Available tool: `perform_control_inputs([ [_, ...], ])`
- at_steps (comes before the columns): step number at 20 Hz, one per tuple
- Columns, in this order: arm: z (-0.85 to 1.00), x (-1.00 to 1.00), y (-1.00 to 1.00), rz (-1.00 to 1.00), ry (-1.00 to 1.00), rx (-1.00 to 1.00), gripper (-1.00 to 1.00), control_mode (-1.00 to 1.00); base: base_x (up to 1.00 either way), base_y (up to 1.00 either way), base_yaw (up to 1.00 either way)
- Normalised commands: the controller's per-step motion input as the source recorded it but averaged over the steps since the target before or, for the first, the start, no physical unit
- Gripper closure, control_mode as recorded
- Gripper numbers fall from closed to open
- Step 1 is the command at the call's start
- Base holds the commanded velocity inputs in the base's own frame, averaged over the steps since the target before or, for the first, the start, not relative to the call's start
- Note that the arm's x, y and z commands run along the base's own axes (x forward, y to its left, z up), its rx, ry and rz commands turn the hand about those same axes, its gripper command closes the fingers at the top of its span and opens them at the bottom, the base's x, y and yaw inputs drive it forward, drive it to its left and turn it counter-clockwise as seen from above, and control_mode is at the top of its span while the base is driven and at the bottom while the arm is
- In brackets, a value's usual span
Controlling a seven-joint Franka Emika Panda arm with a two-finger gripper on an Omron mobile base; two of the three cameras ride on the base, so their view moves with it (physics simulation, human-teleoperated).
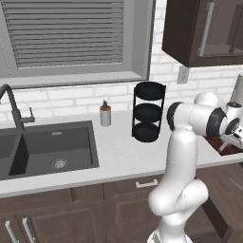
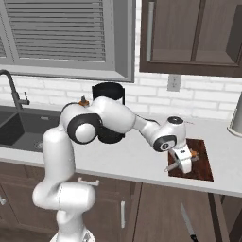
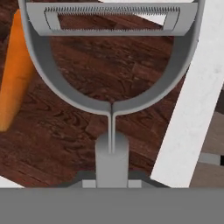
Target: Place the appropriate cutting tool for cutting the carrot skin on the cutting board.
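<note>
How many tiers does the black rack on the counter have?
3. The black rack stands on the counter right of the soap bottle; its round tiers are stacked top, middle and bottom.

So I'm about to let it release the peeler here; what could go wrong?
The peeler hangs over the cutting board with its head near the board's counter-side edge, so it may land partly off the board. The carrot lies close beside it and could get knocked. Whether the peeler touches the board yet is unclear.
</note>
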Motion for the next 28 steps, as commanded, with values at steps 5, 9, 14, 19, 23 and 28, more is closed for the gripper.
perform_control_inputs([
  [5,0.00,0.27,-0.25,0.00,0.13,0.06,1.00,-1.00,0.00,0.00,0.00],
  [9,-0.02,0.14,-0.26,0.00,0.04,0.07,-1.00,-1.00,0.00,0.00,0.00],
  [14,-0.16,0.00,-0.05,0.00,0.00,0.05,-1.00,-1.00,0.00,0.00,0.00],
  [19,0.01,-0.07,0.01,0.00,0.00,0.04,-1.00,-1.00,0.00,0.00,0.00],
  [23,0.60,-0.53,0.38,-0.03,-0.01,0.00,-1.00,-1.00,0.00,0.00,0.00],
  [28,0.80,-0.66,0.75,-0.06,-0.01,0.00,-1.00,-1.00,0.00,0.00,0.00],
])
